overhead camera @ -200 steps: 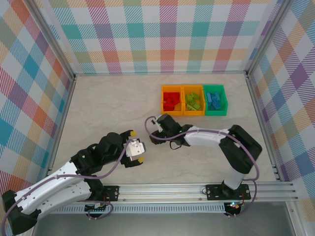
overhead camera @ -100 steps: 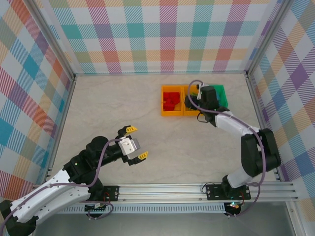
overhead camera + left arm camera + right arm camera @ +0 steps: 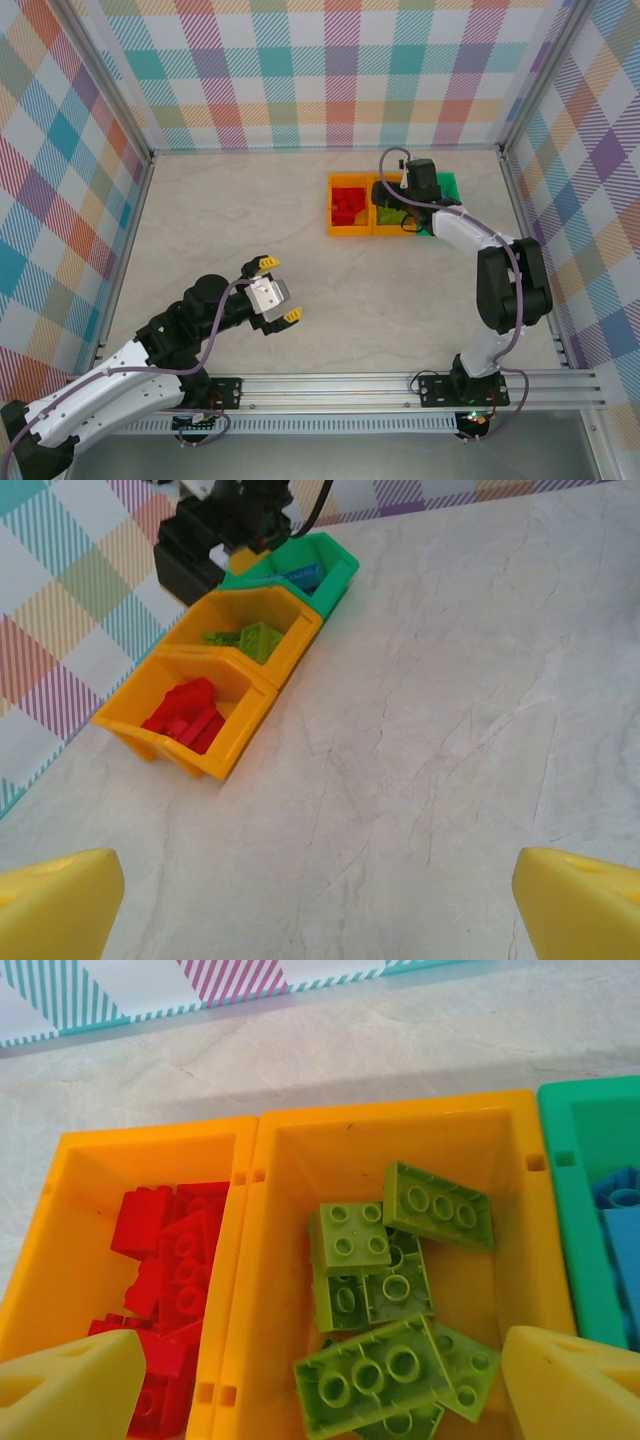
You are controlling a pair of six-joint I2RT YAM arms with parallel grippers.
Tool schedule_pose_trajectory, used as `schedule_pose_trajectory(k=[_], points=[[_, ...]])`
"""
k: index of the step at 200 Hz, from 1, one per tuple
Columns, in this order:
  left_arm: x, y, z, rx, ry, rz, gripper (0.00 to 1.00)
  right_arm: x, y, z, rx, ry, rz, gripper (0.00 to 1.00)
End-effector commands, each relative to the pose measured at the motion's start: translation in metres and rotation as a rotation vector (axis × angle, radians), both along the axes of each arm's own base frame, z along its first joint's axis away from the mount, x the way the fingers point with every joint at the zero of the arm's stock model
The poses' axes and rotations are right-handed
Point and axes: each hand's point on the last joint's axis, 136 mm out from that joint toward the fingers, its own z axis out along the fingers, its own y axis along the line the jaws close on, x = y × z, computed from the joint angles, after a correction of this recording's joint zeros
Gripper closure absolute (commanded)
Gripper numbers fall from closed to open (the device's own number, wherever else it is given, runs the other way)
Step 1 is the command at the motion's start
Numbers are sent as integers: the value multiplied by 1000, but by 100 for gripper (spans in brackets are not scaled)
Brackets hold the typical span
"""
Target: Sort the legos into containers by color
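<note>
Right tool (image 3: 320,1385) wide open, empty, above bin (image 3: 400,1120) of lime legos (image 3: 435,1203).

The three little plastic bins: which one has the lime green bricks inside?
The middle orange plastic bin, holding lime green studded bricks. The other orange bin beside it holds red bricks, and the green bin holds blue bricks.

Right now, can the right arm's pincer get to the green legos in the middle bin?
Probably yes. The right pincer hangs open above the middle orange bin, and the green legos lie uncovered right below it. The bin has no lid and nothing lies over them, so the way down looks free.
</note>
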Motion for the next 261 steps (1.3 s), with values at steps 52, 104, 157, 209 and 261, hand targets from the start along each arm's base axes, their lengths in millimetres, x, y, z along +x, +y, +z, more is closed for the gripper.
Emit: schedule_pose_trajectory(k=[52,104,157,209,261], points=[[35,31,38,-72,154,350,0,-104,-73,33,-158,-119,-163,0],[77,91,17,-183,161,880,0,-135,-120,7,-322,-105,-317,0],[112,171,-47,-320,89,1202,0,-109,-139,-42,-385,-168,-339,0],[150,211,-84,-351,122,1238,0,-67,-137,-53,-183,-269,-202,0],[198,212,-118,-356,210,1169,0,-72,-121,-59,-135,-350,-93,0]])
